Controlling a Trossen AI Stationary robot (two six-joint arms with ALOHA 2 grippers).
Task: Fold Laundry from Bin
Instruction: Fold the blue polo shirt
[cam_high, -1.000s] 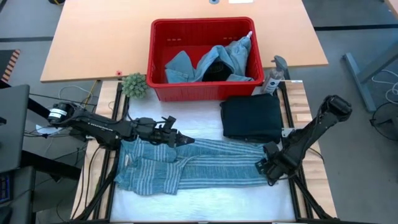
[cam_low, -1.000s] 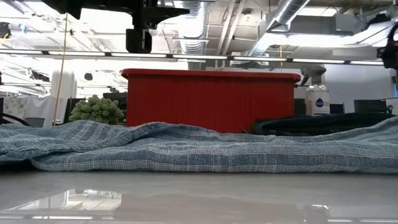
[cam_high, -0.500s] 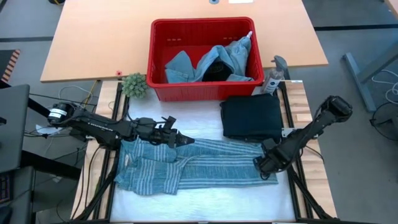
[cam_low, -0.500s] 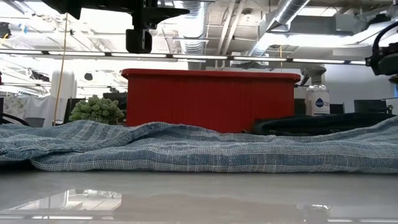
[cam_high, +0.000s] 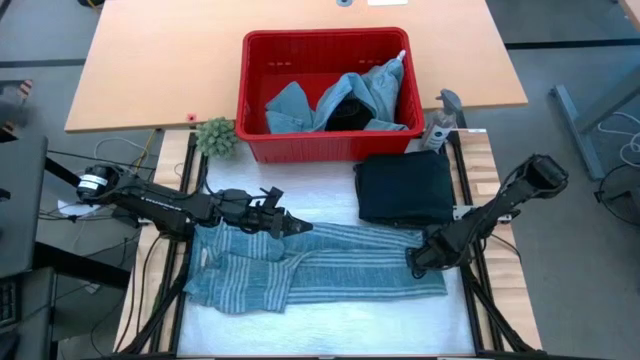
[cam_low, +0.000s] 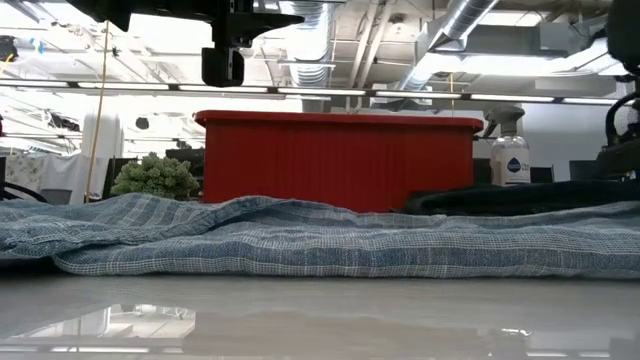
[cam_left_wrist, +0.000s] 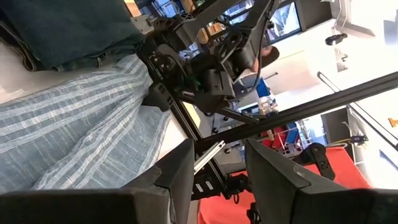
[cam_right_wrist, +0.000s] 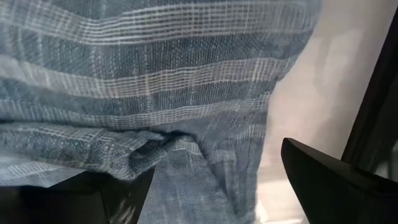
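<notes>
The blue-grey striped cloth lies spread flat across the table's middle; it also shows in the low view. The red bin stands at the far side with light blue denim and a dark piece inside. My left gripper is open and empty, raised above the cloth's left half. My right gripper is open, low over the cloth's right end, its fingers wide apart on either side of a small fold. My right gripper comes slanting down from the table's right side at the striped cloth's right end. Its fingers are spread over the cloth. I cannot tell whether they touch it. The cloth lies flat on the table.
A folded dark garment lies just beyond the cloth's right end, in front of the bin. A small green plant stands at the bin's left. A spray bottle stands at its right. Black frame rails run along the table's sides.
My right gripper has gone down over the cloth's right end. The cloth and my left gripper have kept still.
</notes>
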